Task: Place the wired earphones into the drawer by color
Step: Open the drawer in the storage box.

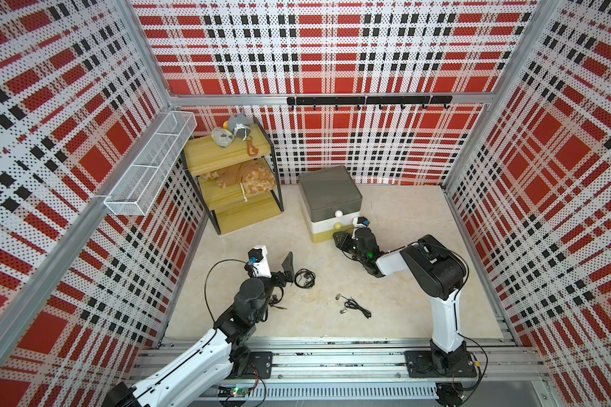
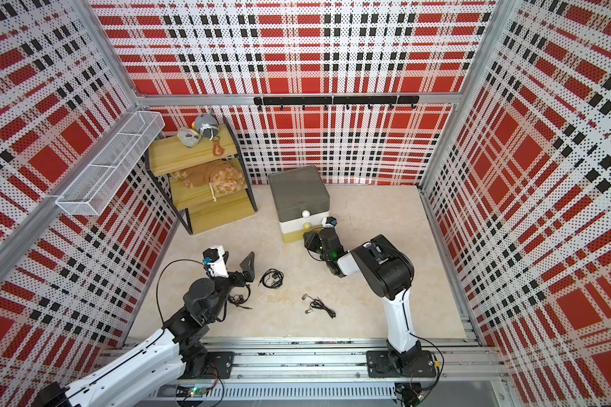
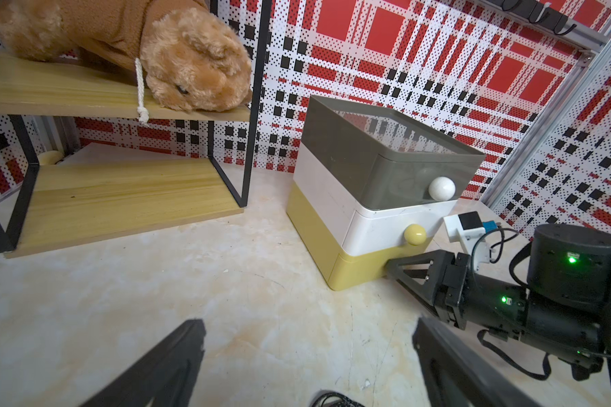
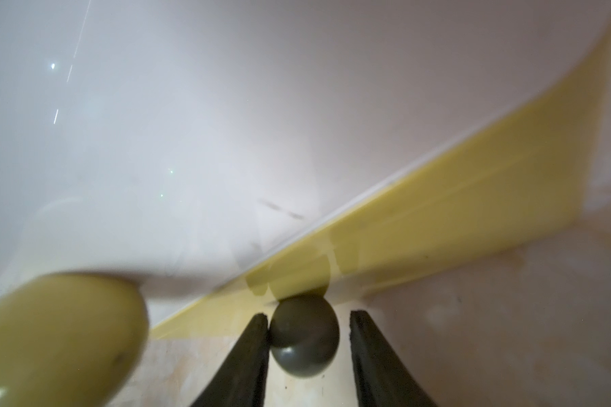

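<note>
Three sets of black wired earphones (image 2: pixel 272 278) lie out on the beige surface (image 1: pixel 403 204), near-ctr. The round coil (image 1: pixel 304 278) sits just right of the L end effector (image 3: pixel 307 326). The loose set (image 1: pixel 355 304) w/ silver buds lies further right & a bit nearer. The third set (image 2: pixel 239 299) is partly hidden under the L arm. The L end effector's jaws stand wide apart & hold nothing. It's well above the surface, and the left wrist view catches only a scrap of black cable at the frame edge between the fingers. The drawer unit (image 1: pixel 328 201) stands at far ctr in three tiers: grey top, white mid, yellow btm, and all look shut. The R end effector (image 4: pixel 309 315) is down at the btm yellow drawer (image 3: pixel 360 267), jaws narrow & straddling its grey knob (image 4: pixel 304 334). One finger touches the knob, while the other is a small gap off, so it has no full grip yet. Far left is a wooden shelf (image 1: pixel 226 215) w/ plush toys (image 1: pixel 239 123) on the top & mid boards. A white mesh basket (image 1: pixel 149 165) hangs on the left wall, and a black hook rail (image 1: pixel 367 100) runs along the far wall.
</note>
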Controlling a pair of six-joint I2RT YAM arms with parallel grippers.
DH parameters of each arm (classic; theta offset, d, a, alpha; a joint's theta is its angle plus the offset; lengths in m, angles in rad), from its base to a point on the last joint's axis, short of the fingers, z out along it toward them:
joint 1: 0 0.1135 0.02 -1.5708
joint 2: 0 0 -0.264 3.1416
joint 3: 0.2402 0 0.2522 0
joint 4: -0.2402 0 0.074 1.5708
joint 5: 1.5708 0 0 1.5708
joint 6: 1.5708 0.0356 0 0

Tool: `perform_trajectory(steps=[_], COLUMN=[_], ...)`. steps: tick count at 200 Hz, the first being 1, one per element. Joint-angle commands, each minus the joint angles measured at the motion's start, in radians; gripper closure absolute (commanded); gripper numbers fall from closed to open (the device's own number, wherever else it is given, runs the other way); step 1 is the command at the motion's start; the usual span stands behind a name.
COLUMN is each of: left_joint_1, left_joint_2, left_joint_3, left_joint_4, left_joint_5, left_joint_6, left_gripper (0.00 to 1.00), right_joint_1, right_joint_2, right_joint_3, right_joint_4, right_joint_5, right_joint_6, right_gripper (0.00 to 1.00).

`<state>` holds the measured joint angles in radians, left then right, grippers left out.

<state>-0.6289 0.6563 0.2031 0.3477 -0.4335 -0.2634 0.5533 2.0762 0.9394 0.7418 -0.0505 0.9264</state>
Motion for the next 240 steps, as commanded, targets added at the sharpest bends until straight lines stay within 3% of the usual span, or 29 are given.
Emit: perform_trajectory(steps=[1,55,240], left_joint_1=[0.008,0.008,0.008], left_joint_2=[-0.007,-0.003,-0.019], left_joint_3=[-0.011,-0.011,-0.013], left_joint_4=[0.010,0.009,0.005], left_joint_5=[0.002,0.002,-0.001], left_joint_6=[0.010,0.009,0.011], left_gripper=[0.01,0.01,0.01], right_joint_1=[-0.008,-0.008,0.072], right_joint_2=[0.028,0.006,-0.239], right_joint_3=[0.014,-0.008,-0.275], right_joint_4=[0.014,0.015,0.014], right_joint_5=[0.014,0.020,0.092], right_joint_6=[0.009,0.011,0.008], right_gripper=[0.60,0.65,0.66])
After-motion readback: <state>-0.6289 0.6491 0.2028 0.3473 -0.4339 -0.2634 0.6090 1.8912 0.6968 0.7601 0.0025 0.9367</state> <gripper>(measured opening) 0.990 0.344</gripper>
